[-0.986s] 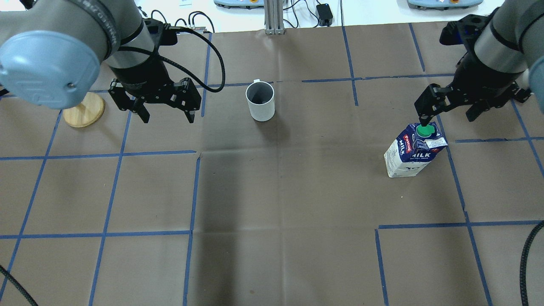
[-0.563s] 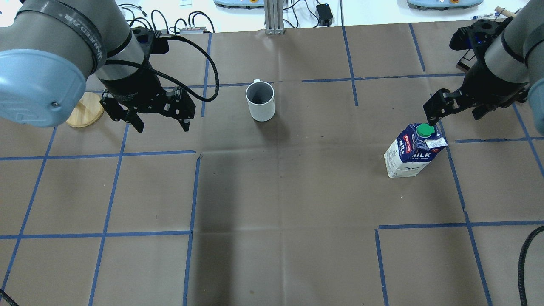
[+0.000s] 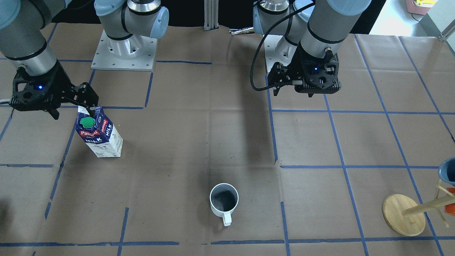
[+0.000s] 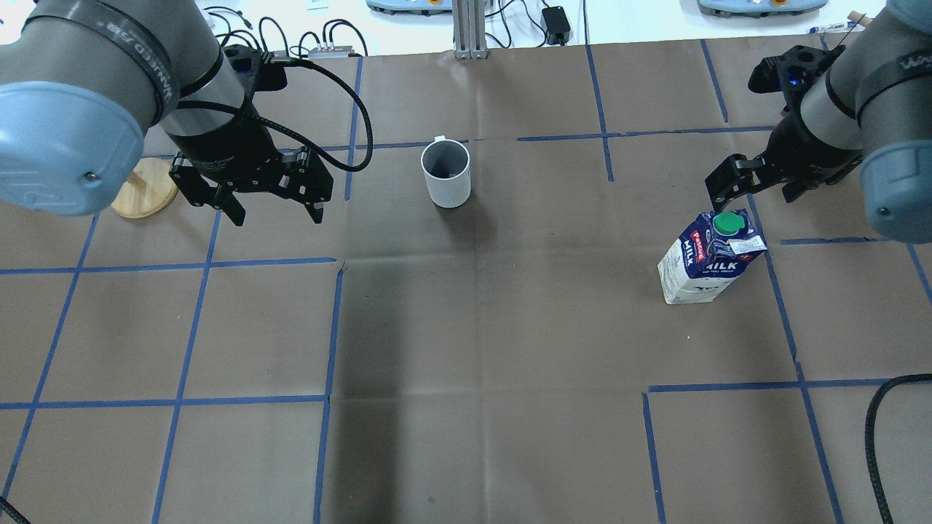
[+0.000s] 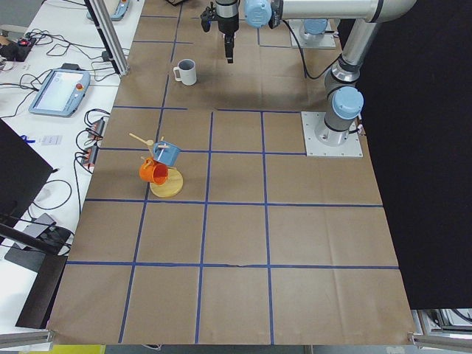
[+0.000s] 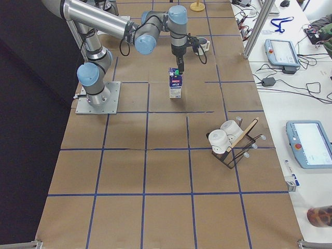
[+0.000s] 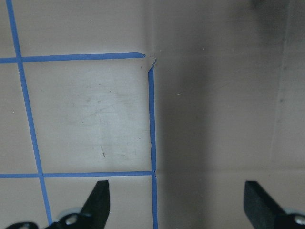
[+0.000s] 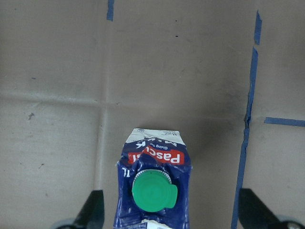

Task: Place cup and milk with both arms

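Observation:
The white cup stands upright on the brown table, handle towards the far side; it also shows in the front view. The milk carton stands upright at the right, also in the front view. My left gripper is open and empty, to the left of the cup and above the table; its wrist view shows only bare table between the fingers. My right gripper is open, just above and behind the carton's green cap, not touching it.
A mug tree on a wooden base stands at the far left, holding a blue and an orange mug. A rack with white cups stands towards the right end. Blue tape lines grid the table.
The right gripper has come down a little towards the carton's cap. The left gripper has shifted slightly back. Both stay open. Cup and milk have not moved.

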`<state>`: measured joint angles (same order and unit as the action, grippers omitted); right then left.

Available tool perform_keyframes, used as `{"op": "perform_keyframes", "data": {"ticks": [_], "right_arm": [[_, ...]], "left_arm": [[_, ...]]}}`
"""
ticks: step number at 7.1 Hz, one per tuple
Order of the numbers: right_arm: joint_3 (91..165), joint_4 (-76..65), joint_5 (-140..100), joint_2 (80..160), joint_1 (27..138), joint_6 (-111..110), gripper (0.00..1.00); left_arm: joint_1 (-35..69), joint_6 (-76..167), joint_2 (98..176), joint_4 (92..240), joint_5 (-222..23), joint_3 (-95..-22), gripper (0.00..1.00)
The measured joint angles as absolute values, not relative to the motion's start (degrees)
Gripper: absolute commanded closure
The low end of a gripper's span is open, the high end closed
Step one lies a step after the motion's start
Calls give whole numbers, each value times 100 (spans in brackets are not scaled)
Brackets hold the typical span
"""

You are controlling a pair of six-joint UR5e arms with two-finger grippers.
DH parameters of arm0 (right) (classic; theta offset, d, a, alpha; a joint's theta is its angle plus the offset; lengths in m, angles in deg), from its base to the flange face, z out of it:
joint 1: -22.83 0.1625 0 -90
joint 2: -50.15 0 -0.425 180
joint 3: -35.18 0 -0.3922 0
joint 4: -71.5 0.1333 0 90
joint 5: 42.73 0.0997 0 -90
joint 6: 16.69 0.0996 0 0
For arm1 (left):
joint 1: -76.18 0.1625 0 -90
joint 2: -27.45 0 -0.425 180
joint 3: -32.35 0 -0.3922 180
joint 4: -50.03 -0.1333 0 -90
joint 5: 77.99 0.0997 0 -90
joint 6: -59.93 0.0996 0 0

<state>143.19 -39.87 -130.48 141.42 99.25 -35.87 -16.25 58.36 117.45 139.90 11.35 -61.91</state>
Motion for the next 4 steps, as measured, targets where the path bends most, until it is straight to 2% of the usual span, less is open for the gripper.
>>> {"op": "perform_keyframes", "data": {"ticks": [3, 4], "right_arm": [[14341, -4071, -13010, 13742, 9971, -3558, 0], [14381, -4068, -13002, 13674, 10011, -3553, 3]], "left_arm": [[-1623, 5835, 11711, 13994, 1130, -6267, 0], [-1622, 5845, 11694, 13994, 1130, -6288, 0]]}}
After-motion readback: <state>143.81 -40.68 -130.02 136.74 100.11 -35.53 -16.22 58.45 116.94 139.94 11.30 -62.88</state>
